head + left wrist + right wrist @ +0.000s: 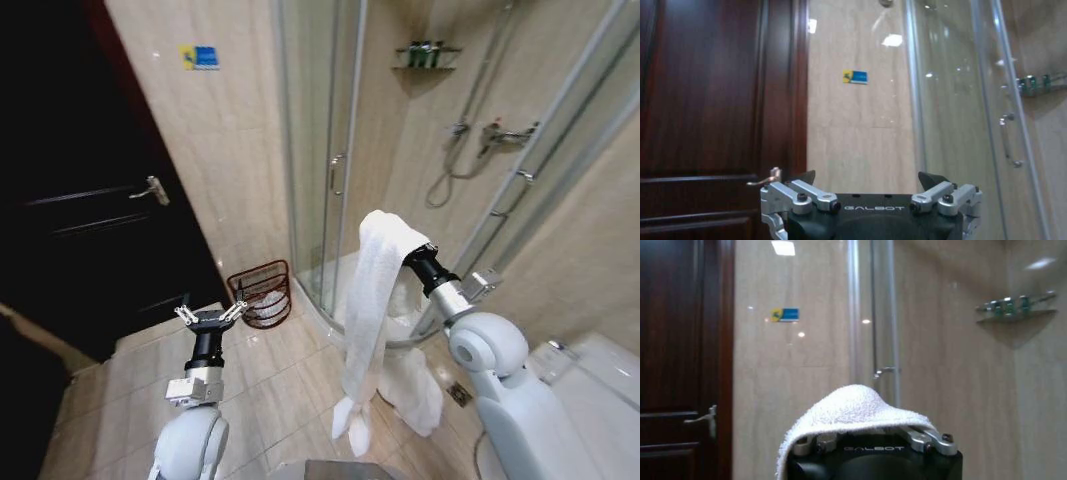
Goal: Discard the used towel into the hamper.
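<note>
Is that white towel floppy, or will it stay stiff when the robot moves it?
Probably floppy: the towel drapes over the right tool and hangs limp toward the floor. It will likely swing when carried. Likely light, since it hangs from one tool.

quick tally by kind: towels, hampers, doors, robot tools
towels: 2, white, one draped over the right tool, one on the floor by the shower
hamper: 1, red-brown, on the floor by the shower
dark door: 1
glass shower doors: 2
tools: 2, left tool open
total: 8
</note>
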Motion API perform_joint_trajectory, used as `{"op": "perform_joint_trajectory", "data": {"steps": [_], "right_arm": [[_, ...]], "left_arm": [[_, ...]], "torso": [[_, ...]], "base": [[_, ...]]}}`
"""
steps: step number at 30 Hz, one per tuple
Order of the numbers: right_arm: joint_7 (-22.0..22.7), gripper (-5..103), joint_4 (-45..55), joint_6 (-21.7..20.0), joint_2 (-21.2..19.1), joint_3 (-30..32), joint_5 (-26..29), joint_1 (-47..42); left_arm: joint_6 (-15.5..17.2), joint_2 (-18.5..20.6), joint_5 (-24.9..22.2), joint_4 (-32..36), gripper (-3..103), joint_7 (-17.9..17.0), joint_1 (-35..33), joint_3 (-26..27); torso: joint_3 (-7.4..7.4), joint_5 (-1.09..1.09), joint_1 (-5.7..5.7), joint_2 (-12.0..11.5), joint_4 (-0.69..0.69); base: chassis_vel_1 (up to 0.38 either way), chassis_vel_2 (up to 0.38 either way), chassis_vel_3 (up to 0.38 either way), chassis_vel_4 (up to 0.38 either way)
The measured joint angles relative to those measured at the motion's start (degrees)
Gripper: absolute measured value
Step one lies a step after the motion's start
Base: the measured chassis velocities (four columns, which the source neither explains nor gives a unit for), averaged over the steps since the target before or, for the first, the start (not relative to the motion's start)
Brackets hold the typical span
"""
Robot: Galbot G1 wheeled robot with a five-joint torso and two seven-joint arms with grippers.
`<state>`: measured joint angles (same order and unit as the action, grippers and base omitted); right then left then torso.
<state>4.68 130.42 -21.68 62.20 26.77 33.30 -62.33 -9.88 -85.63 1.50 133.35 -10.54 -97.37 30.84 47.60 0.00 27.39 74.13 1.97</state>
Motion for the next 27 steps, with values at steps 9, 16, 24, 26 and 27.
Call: {"op": "perform_joint_trajectory", "data": {"steps": [9,16,24,26,27], "right_arm": [[-0.5,7,-0.5,0.2,-0.6,0.4,-0.8,-0.3],[-1.5,7,-2.1,0.4,-1.0,0.6,-2.5,-0.2],[-1.5,7,-3.0,0.5,-0.9,-0.3,-2.7,0.8],[-1.5,7,-3.2,0.5,-0.9,-0.4,-2.7,0.9],[-1.5,7,-3.4,0.6,-0.9,-0.6,-2.7,1.1]], "left_arm": [[-0.6,0.2,0.0,-0.6,100,0.0,0.3,-0.7],[-1.4,0.2,0.4,-1.1,100,-0.8,0.4,-0.8],[-1.4,0.2,0.5,-1.3,100,-0.8,0.4,-1.0],[-1.4,0.3,0.5,-1.4,100,-0.8,0.4,-1.1],[-1.4,0.3,0.5,-1.4,100,-0.8,0.5,-1.2]], "torso": [[0.00,0.00,0.00,0.0,0.02],[0.00,0.01,0.00,0.0,0.00],[0.00,0.00,0.00,0.0,0.01],[0.00,0.00,0.00,0.0,0.01],[0.00,-0.01,0.00,0.0,0.01]], "base": [[0.079,0.096,0.085,0.083],[0.004,0.008,0.011,0.009],[0.048,0.026,-0.025,-0.036],[0.071,0.043,-0.060,-0.044],[0.092,0.049,-0.059,-0.045]]}}
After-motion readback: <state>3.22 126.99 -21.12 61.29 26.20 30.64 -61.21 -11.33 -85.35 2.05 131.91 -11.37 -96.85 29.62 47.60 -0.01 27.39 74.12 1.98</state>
